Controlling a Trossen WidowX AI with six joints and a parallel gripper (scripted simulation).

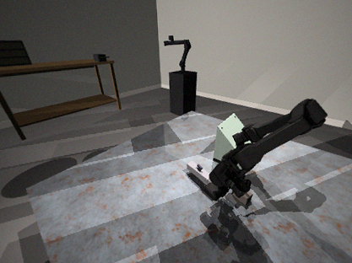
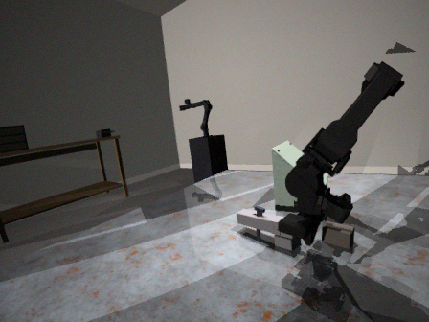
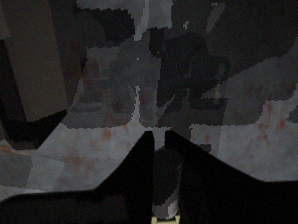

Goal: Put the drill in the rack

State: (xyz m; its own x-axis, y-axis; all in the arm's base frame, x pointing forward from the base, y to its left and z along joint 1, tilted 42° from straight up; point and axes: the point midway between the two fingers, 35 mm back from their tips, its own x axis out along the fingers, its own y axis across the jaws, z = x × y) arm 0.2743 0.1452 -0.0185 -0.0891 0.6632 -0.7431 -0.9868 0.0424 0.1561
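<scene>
The pale holder beam (image 1: 204, 176) (image 2: 249, 221) lies low over the floor mat, and the dark key (image 1: 199, 167) (image 2: 259, 210) stands in its top; a dark stem shows under the beam in the exterior view. My gripper (image 2: 310, 242) (image 3: 158, 137) is low, past the beam's right end, shut on the drill. The drill (image 3: 167, 175) is a dark grey cylinder between the fingers in the wrist view; the arm hides it in the top and exterior views. The small brown block (image 1: 245, 198) (image 2: 338, 236) (image 3: 42, 70) stands just right of the gripper; I cannot tell whether it is the rack.
A mint green wedge (image 1: 230, 128) (image 2: 283, 184) with small holes stands behind the arm, close to it. Far off are a wooden workbench (image 1: 59, 66) (image 2: 62, 145) and a black pedestal (image 1: 182, 92) (image 2: 208, 155) with another small arm on it.
</scene>
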